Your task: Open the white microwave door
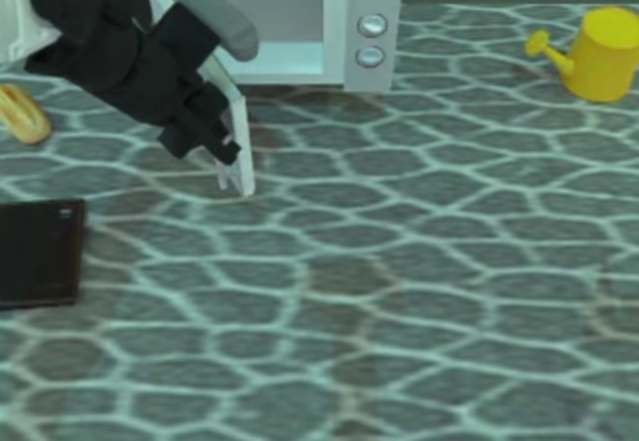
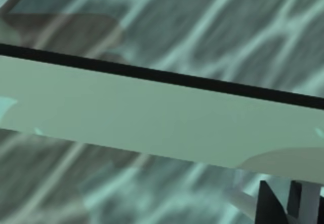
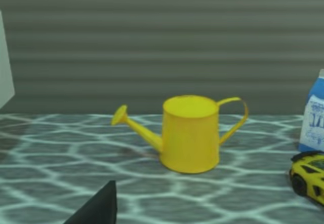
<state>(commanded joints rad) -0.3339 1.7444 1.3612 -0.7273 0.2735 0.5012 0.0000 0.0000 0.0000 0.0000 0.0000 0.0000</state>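
The white microwave (image 1: pixel 371 2) stands at the back of the table, its two round knobs on the right panel and its pale interior (image 1: pixel 285 32) exposed. The door (image 1: pixel 241 132) is swung out towards the front, hinged at the left and seen nearly edge-on. My left gripper (image 1: pixel 228 162) is at the handle on the door's outer face, its fingers around it. In the left wrist view the door's edge (image 2: pixel 152 117) fills the middle as a pale band, with both dark fingers (image 2: pixel 276 206) beside it. My right arm is out of the top view; a dark part of its gripper (image 3: pixel 101 209) shows only in its wrist view.
A yellow watering can (image 1: pixel 599 52) (image 3: pixel 190 133) stands at the back right. A bread roll (image 1: pixel 22 112) and a black flat pad (image 1: pixel 38 251) lie at the left. The right wrist view also shows a blue milk carton (image 3: pixel 314 112) and a yellow toy car (image 3: pixel 309 176).
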